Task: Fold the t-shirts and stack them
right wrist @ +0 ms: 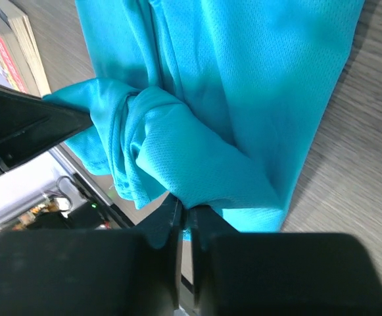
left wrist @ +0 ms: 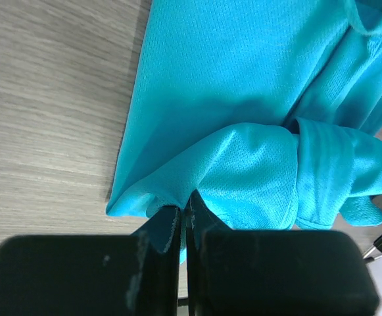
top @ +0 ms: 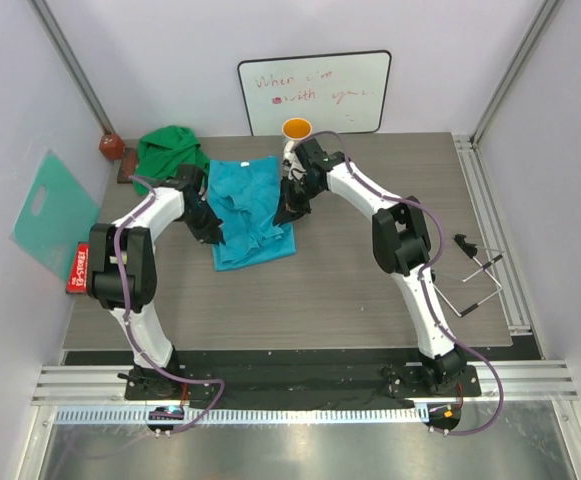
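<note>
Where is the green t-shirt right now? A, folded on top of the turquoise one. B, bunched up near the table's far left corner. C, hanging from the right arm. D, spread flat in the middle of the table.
B: the green t-shirt lies crumpled near the far left corner of the table, with the turquoise t-shirt to its right.

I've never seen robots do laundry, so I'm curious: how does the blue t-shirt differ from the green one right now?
The blue t-shirt lies partly spread out in the middle; the green t-shirt is bunched in a heap at the far left. The left claw and right claw both pinch the blue t-shirt; nothing touches the green t-shirt. Both are plain cloth.
</note>
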{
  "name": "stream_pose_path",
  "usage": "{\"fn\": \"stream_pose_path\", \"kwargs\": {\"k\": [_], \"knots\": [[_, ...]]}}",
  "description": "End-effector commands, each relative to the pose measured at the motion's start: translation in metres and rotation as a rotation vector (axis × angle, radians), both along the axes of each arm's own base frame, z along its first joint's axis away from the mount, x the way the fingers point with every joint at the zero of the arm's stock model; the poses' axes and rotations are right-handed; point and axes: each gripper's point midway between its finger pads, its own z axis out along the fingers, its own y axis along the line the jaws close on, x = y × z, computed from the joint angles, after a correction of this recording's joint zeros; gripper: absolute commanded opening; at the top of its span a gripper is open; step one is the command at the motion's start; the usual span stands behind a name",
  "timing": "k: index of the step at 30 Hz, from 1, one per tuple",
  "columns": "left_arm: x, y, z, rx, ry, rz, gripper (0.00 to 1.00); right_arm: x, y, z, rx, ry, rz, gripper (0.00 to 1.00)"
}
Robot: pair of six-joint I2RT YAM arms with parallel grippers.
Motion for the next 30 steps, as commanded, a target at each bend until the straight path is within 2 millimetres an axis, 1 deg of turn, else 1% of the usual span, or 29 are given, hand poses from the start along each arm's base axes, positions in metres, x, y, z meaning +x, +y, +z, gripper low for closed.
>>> {"fn": "stream_pose_path", "kwargs": {"k": [1, 2, 3, 4, 5, 8, 10, 11, 12, 14, 15, 17, 18, 19, 20, 21, 22, 25, 26, 28, 29, 30], "knots": [[0.017, 0.008, 0.003, 0.018, -0.028, 0.014, 0.00, 0.006, 0.019, 0.014, 0.066, -0.020, -0.003, 0.18], [0.019, 0.008, 0.001, 0.018, -0.025, 0.017, 0.00, 0.005, 0.021, 0.015, 0.074, -0.014, -0.006, 0.27], [0.020, 0.009, 0.000, 0.016, -0.023, 0.019, 0.02, 0.007, 0.024, 0.015, 0.086, -0.016, -0.009, 0.30], [0.023, 0.009, 0.002, 0.013, -0.030, 0.021, 0.09, 0.008, 0.025, 0.015, 0.096, -0.013, -0.013, 0.32], [0.024, 0.009, 0.001, 0.007, -0.029, 0.023, 0.14, 0.008, 0.027, 0.016, 0.104, -0.008, -0.017, 0.35], [0.032, 0.012, 0.004, 0.002, -0.047, 0.042, 0.23, 0.012, 0.034, 0.018, 0.144, 0.002, -0.027, 0.37], [0.038, 0.013, 0.008, -0.003, -0.064, 0.053, 0.27, 0.014, 0.039, 0.023, 0.180, 0.008, -0.032, 0.38], [0.040, 0.014, 0.006, -0.003, -0.060, 0.058, 0.27, 0.014, 0.041, 0.023, 0.192, 0.013, -0.034, 0.38], [0.043, 0.013, 0.009, -0.015, -0.071, 0.058, 0.27, 0.014, 0.044, 0.026, 0.215, 0.022, -0.034, 0.38], [0.046, 0.015, 0.009, -0.028, -0.073, 0.065, 0.27, 0.014, 0.047, 0.025, 0.232, 0.037, -0.033, 0.38], [0.047, 0.014, 0.010, -0.043, -0.077, 0.065, 0.24, 0.014, 0.048, 0.025, 0.239, 0.040, -0.033, 0.37], [0.051, 0.016, 0.011, -0.059, -0.091, 0.073, 0.16, 0.014, 0.049, 0.024, 0.245, 0.052, -0.036, 0.31], [0.051, 0.018, 0.009, -0.064, -0.089, 0.078, 0.07, 0.015, 0.050, 0.024, 0.252, 0.050, -0.033, 0.26], [0.052, 0.018, 0.010, -0.075, -0.094, 0.074, 0.04, 0.014, 0.051, 0.023, 0.256, 0.059, -0.034, 0.18], [0.053, 0.018, 0.010, -0.078, -0.098, 0.076, 0.01, 0.016, 0.050, 0.023, 0.258, 0.063, -0.041, 0.15], [0.054, 0.021, 0.009, -0.081, -0.098, 0.083, 0.00, 0.017, 0.050, 0.022, 0.263, 0.061, -0.044, 0.10], [0.054, 0.019, 0.009, -0.095, -0.099, 0.078, 0.00, 0.019, 0.048, 0.021, 0.265, 0.068, -0.051, 0.01], [0.057, 0.022, 0.006, -0.107, -0.102, 0.090, 0.00, 0.023, 0.047, 0.014, 0.270, 0.108, -0.094, 0.01], [0.057, 0.022, 0.006, -0.116, -0.100, 0.091, 0.00, 0.024, 0.043, 0.010, 0.274, 0.145, -0.119, 0.01], [0.059, 0.025, 0.002, -0.123, -0.098, 0.102, 0.00, 0.028, 0.041, 0.007, 0.291, 0.155, -0.145, 0.01], [0.059, 0.024, 0.002, -0.133, -0.097, 0.104, 0.00, 0.029, 0.036, 0.001, 0.289, 0.191, -0.177, 0.01], [0.058, 0.023, 0.001, -0.140, -0.090, 0.107, 0.00, 0.032, 0.035, 0.003, 0.303, 0.185, -0.186, 0.01]]}}
